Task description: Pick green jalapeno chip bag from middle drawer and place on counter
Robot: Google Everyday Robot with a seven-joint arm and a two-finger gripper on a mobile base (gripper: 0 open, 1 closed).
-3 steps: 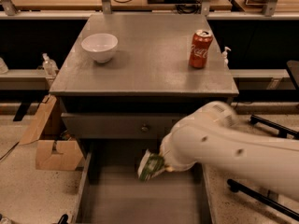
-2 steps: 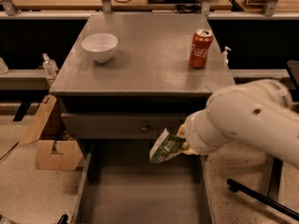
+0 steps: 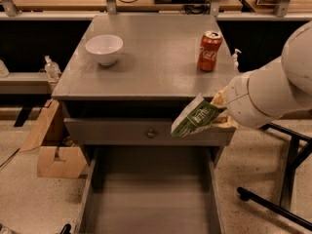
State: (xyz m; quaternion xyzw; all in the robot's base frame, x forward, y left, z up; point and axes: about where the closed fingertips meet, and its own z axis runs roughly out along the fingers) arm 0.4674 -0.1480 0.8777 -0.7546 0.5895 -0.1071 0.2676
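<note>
Green jalapeno chip bag [image 3: 195,117] hangs tilted at the front edge of the surface [image 3: 156,62], above the open middle drawer [image 3: 151,199]; the hand [image 3: 219,110] clamps its right end.

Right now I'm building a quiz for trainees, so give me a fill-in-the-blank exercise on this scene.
1. The gripper, shut on the green jalapeno chip bag, holds it above the open middle drawer, not yet on the ____.
2. The counter carries exactly ____ things: a white bowl and a red cola can.
3. In the picture, the bowl stands ____ of the can.
Missing words: counter; two; left.
</note>
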